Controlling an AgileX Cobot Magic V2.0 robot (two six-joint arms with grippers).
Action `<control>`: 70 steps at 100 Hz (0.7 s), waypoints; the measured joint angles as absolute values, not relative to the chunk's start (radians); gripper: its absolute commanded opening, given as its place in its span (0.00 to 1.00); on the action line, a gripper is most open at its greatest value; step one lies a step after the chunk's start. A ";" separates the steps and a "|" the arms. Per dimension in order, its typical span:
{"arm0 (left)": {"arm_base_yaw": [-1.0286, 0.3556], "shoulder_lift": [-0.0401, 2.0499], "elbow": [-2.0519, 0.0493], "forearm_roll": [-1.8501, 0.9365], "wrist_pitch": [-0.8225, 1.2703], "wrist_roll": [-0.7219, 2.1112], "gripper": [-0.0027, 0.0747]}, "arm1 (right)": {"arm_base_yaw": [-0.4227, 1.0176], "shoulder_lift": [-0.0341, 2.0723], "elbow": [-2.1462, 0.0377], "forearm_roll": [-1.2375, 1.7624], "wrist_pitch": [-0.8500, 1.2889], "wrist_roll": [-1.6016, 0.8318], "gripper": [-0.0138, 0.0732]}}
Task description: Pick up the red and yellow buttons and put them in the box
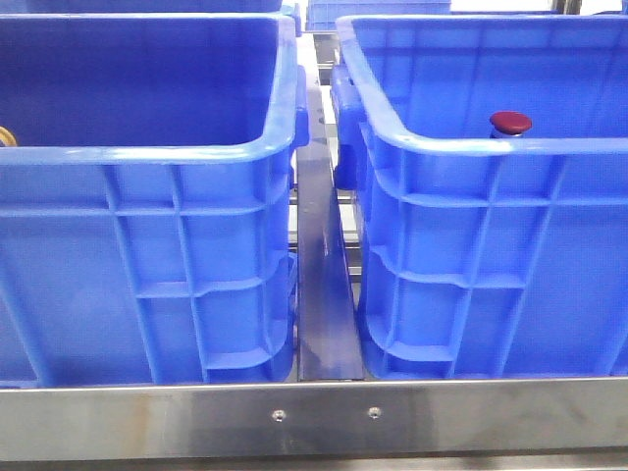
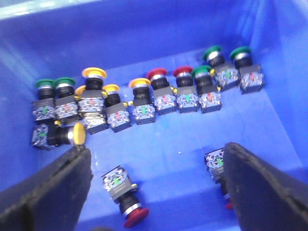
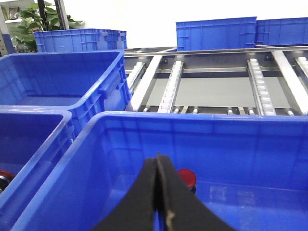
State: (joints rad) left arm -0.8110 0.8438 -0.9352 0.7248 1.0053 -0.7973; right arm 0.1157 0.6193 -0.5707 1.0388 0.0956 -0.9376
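In the left wrist view several push buttons stand in a row on a blue crate's floor (image 2: 183,139): yellow caps (image 2: 94,73), red caps (image 2: 157,74) and green caps (image 2: 211,50). One red button (image 2: 124,195) lies on its side between the fingers of my open, empty left gripper (image 2: 156,192). Another button (image 2: 215,162) is half hidden behind the finger beside it. My right gripper (image 3: 158,160) is shut and empty over the right blue box (image 3: 192,120). That box holds one red button (image 3: 187,178), also seen in the front view (image 1: 510,123).
The left crate (image 1: 147,157) and the right box (image 1: 510,147) stand side by side with a metal rail (image 1: 322,294) between them. A yellow bit (image 1: 5,135) shows at the left crate's edge. More blue crates (image 3: 216,33) and roller tracks (image 3: 171,86) lie behind.
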 measured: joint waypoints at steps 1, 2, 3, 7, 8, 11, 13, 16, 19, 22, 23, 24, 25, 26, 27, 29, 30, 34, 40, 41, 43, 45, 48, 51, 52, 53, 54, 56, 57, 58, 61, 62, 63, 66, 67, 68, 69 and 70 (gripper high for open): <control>-0.811 0.849 -0.942 0.725 1.005 -0.797 0.73 | 0.116 0.619 -0.571 1.039 0.096 -0.938 0.08; -0.811 0.860 -0.945 0.725 1.005 -0.797 0.73 | 0.116 0.619 -0.571 1.039 0.096 -0.938 0.08; -0.809 0.865 -0.952 0.725 1.003 -0.797 0.73 | 0.116 0.619 -0.571 1.039 0.096 -0.938 0.08; -0.807 0.899 -0.969 0.725 0.999 -0.797 0.73 | 0.116 0.619 -0.571 1.039 0.096 -0.938 0.08; -0.804 0.904 -0.976 0.725 0.999 -0.797 0.73 | 0.116 0.619 -0.571 1.039 0.096 -0.938 0.08; -0.799 0.931 -0.990 0.725 0.992 -0.797 0.73 | 0.116 0.619 -0.571 1.039 0.096 -0.938 0.08; -0.793 0.945 -1.000 0.725 0.986 -0.797 0.73 | 0.116 0.619 -0.571 1.039 0.096 -0.938 0.08; -0.781 0.964 -1.014 0.725 0.975 -0.797 0.73 | 0.116 0.619 -0.571 1.039 0.096 -0.938 0.08; -0.769 0.981 -1.026 0.723 0.961 -0.793 0.73 | 0.116 0.619 -0.571 1.039 0.096 -0.938 0.08; -0.754 0.997 -1.040 0.714 0.947 -0.786 0.73 | 0.116 0.619 -0.571 1.039 0.096 -0.938 0.08; -0.746 1.004 -1.042 0.709 0.943 -0.781 0.73 | 0.116 0.619 -0.571 1.039 0.096 -0.938 0.08; -0.742 1.008 -1.047 0.706 0.934 -0.778 0.73 | 0.116 0.619 -0.571 1.039 0.096 -0.938 0.08; -0.738 1.015 -1.050 0.699 0.930 -0.775 0.73 | 0.116 0.619 -0.571 1.039 0.096 -0.938 0.08; -0.729 1.018 -1.052 0.694 0.920 -0.770 0.73 | 0.116 0.619 -0.571 1.039 0.096 -0.938 0.08; -0.724 1.025 -1.056 0.686 0.916 -0.767 0.73 | 0.116 0.619 -0.571 1.039 0.096 -0.938 0.08; -0.709 1.031 -1.062 0.678 0.900 -0.757 0.73 | 0.116 0.619 -0.571 1.039 0.096 -0.938 0.08; -0.703 1.037 -1.063 0.669 0.895 -0.750 0.73 | 0.116 0.619 -0.571 1.039 0.096 -0.938 0.08; -0.668 1.053 -1.067 0.640 0.860 -0.733 0.73 | 0.116 0.619 -0.571 1.039 0.096 -0.938 0.08; -0.606 1.074 -1.071 0.599 0.816 -0.696 0.73 | 0.116 0.619 -0.571 1.039 0.096 -0.938 0.08; -0.599 1.079 -1.071 0.588 0.812 -0.691 0.73 | 0.116 0.619 -0.571 1.039 0.096 -0.938 0.08; -0.575 1.084 -1.071 0.577 0.801 -0.676 0.73 | 0.116 0.619 -0.571 1.039 0.096 -0.938 0.08; -0.552 1.092 -1.071 0.560 0.792 -0.660 0.73 | 0.116 0.619 -0.571 1.039 0.096 -0.938 0.08; -0.519 1.104 -1.071 0.528 0.781 -0.634 0.73 | 0.116 0.619 -0.571 1.039 0.096 -0.938 0.08; -0.485 1.115 -1.071 0.501 0.771 -0.596 0.73 | 0.116 0.619 -0.571 1.039 0.096 -0.938 0.08; -0.468 1.117 -1.071 0.493 0.766 -0.588 0.73 | 0.116 0.619 -0.571 1.039 0.096 -0.938 0.08; -0.459 1.123 -1.071 0.478 0.764 -0.580 0.73 | 0.116 0.619 -0.571 1.039 0.096 -0.938 0.08; -0.442 1.125 -1.071 0.471 0.759 -0.562 0.73 | 0.116 0.619 -0.571 1.039 0.096 -0.938 0.08; -0.416 1.134 -1.071 0.446 0.754 -0.535 0.73 | 0.116 0.619 -0.571 1.039 0.096 -0.938 0.08; -0.407 1.139 -1.071 0.438 0.749 -0.525 0.73 | 0.116 0.619 -0.571 1.039 0.096 -0.938 0.08; -0.399 1.142 -1.071 0.421 0.746 -0.506 0.73 | 0.116 0.619 -0.571 1.039 0.096 -0.938 0.08; -0.356 1.153 -1.071 0.386 0.734 -0.467 0.73 | 0.116 0.619 -0.571 1.039 0.096 -0.938 0.08; -0.347 1.158 -1.071 0.369 0.732 -0.458 0.73 | 0.116 0.619 -0.571 1.039 0.096 -0.938 0.08; -0.330 1.161 -1.071 0.360 0.730 -0.438 0.73 | 0.116 0.619 -0.571 1.039 0.096 -0.938 0.08; -0.297 1.173 -1.071 0.325 0.718 -0.399 0.73 | 0.116 0.619 -0.571 1.039 0.096 -0.938 0.08; -0.289 1.179 -1.071 0.309 0.716 -0.390 0.73 | 0.116 0.619 -0.571 1.039 0.096 -0.938 0.08; -0.272 1.182 -1.071 0.301 0.712 -0.371 0.73 | 0.116 0.619 -0.571 1.039 0.096 -0.938 0.08; -0.264 1.187 -1.071 0.286 0.710 -0.362 0.73 | 0.116 0.619 -0.571 1.039 0.096 -0.938 0.08; -0.249 1.191 -1.071 0.278 0.708 -0.343 0.73 | 0.116 0.619 -0.571 1.039 0.096 -0.938 0.08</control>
State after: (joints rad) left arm -0.2488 1.1907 -1.0715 0.2785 0.7078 -0.3434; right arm 0.1157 0.6193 -0.5707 1.0388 0.0956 -0.9376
